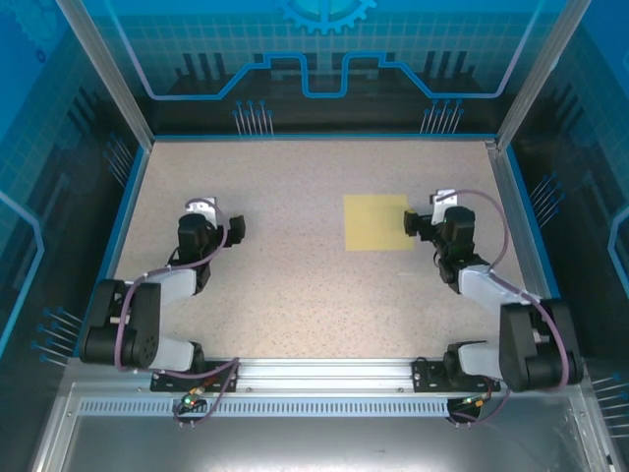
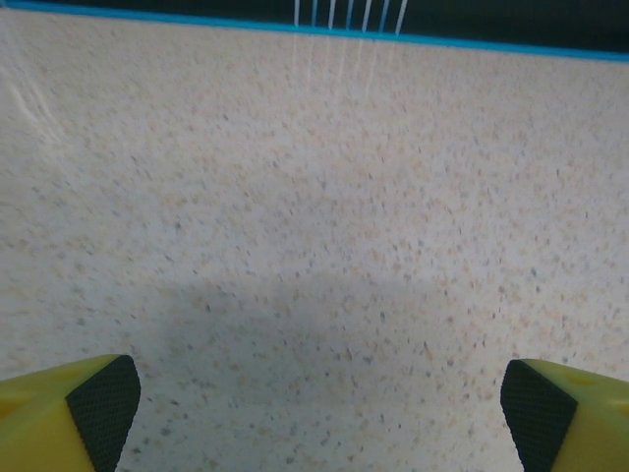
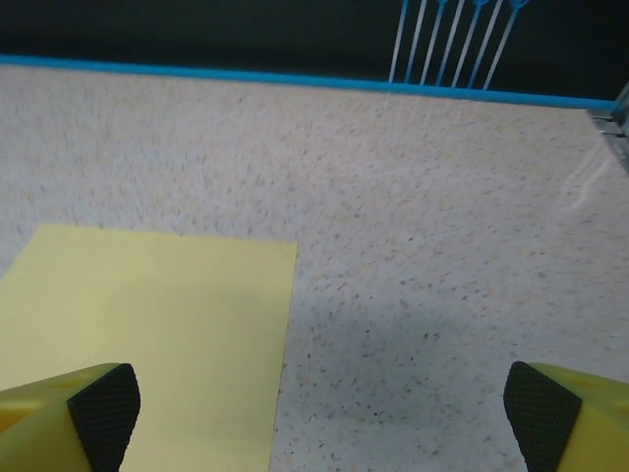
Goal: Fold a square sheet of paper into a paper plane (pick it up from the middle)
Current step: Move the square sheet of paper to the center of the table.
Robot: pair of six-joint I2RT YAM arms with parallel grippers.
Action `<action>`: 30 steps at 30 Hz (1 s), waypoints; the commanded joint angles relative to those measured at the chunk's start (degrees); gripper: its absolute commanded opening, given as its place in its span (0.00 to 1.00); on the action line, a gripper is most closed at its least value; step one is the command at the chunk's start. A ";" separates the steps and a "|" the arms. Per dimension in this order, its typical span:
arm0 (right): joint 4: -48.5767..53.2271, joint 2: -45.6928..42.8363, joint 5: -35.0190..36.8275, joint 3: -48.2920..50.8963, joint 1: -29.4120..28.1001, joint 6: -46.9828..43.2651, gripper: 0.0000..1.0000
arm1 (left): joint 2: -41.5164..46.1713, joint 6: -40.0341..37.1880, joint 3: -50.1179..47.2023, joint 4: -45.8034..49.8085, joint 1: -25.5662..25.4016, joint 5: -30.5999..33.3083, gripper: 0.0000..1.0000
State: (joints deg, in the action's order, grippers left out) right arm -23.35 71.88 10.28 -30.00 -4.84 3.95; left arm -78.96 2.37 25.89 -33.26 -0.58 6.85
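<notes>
Nothing is folded yet: our square sheet of paper [image 1: 378, 222] lies flat on the table [image 1: 295, 295] by our right gripper [image 3: 322, 408], which gapes wide and empty like our left gripper [image 2: 319, 408].

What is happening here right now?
Nothing is being handled yet. The square sheet of paper lies flat and unfolded on the table. The right hand is open at the sheet's right edge, holding nothing. The left hand is open too, over bare table, well away from it.
</notes>
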 commanded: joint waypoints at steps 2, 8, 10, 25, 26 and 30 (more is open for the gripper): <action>21.87 -4.95 2.20 -7.74 -1.05 8.51 0.99 | 7.16 5.98 4.98 13.72 0.40 4.48 0.98; 31.01 -5.01 -9.00 -13.40 -4.59 15.63 0.99 | 15.47 14.55 10.74 27.92 0.40 -3.74 0.98; 32.62 -3.06 -8.99 -15.47 -6.92 19.24 0.99 | 17.08 16.64 13.55 33.66 0.40 -6.89 0.99; 45.41 27.50 -3.60 -38.20 -16.84 33.13 0.99 | 19.21 23.05 21.57 49.02 0.40 -16.98 0.98; 45.80 29.46 -4.37 -39.52 -16.87 33.32 0.99 | 19.04 23.06 21.49 48.99 0.43 -17.00 0.98; 46.55 36.64 -7.79 -43.94 -16.85 34.06 0.99 | 18.34 22.78 21.55 48.89 0.40 -17.08 0.99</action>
State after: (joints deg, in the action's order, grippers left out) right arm 20.43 105.14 4.12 -70.65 -21.37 35.44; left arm -60.31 24.16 45.63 14.06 -0.58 -8.08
